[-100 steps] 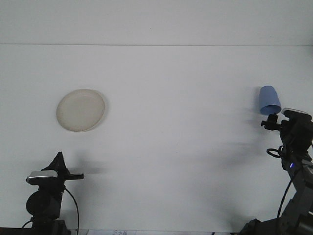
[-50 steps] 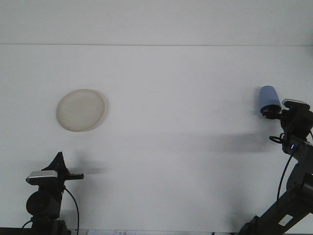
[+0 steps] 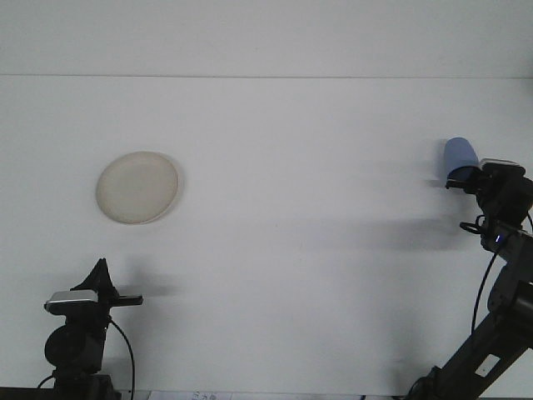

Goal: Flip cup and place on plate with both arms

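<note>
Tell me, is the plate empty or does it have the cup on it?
Empty. The plate lies bare at left; the blue cup is far right at the right tool.

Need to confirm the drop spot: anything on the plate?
The plate looks bare. The cup is far right, at the right pincer. What's under the plate is hidden.
</note>
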Robot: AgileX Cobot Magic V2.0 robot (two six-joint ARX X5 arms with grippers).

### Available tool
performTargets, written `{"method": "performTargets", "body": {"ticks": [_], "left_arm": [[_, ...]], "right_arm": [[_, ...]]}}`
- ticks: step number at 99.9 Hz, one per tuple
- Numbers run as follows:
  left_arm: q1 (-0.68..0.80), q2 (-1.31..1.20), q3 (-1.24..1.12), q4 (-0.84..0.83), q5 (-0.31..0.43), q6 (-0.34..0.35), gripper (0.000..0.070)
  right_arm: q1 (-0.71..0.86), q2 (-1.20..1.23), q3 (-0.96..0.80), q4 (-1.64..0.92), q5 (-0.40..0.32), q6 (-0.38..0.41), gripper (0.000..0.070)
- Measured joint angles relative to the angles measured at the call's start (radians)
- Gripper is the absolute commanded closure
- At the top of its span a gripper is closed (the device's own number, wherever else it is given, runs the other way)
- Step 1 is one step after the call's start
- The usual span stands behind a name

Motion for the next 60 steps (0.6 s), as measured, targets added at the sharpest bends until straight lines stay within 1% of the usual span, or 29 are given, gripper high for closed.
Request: {"method": "performTargets", "body": {"ticks": [6,13,24,28,39,47,53,60], "left_arm": [[0.0,0.0,0.0,0.0,0.0,0.0,0.0685],[0.0,0.0,0.0,0.0,0.0,0.0,0.0685],[0.0,0.0,0.0,0.0,0.0,0.0,0.0685],[0.0,0.0,0.0,0.0,0.0,0.0,0.0685],[0.0,0.0,0.0,0.0,0.0,0.0,0.0685],[0.0,0.0,0.0,0.0,0.0,0.0,0.0685],[0.0,0.0,0.0,0.0,0.0,0.0,0.0685],[0.0,0.0,0.0,0.0,0.0,0.0,0.0685]], "right_arm": [[0.0,-0.002,0.0,-0.009,-0.012,0.011,0.07],[0.0,-0.017,0.0,-0.048,-0.023,0.042,0.07],[0.002,-0.093,0.0,-0.175,-0.021,0.095,0.07],[0.004,-0.138,0.0,-0.231,-0.01,0.114,0.07],[0.026,-0.304,0.0,-0.391,0.054,0.193,0.07],[0.059,-0.44,0.001,-0.534,0.058,0.245,0.07],[0.098,-0.538,0.003,-0.661,0.061,0.257,0.07],[0.164,-0.649,0.004,-0.832,0.062,0.253,0.07]]}}
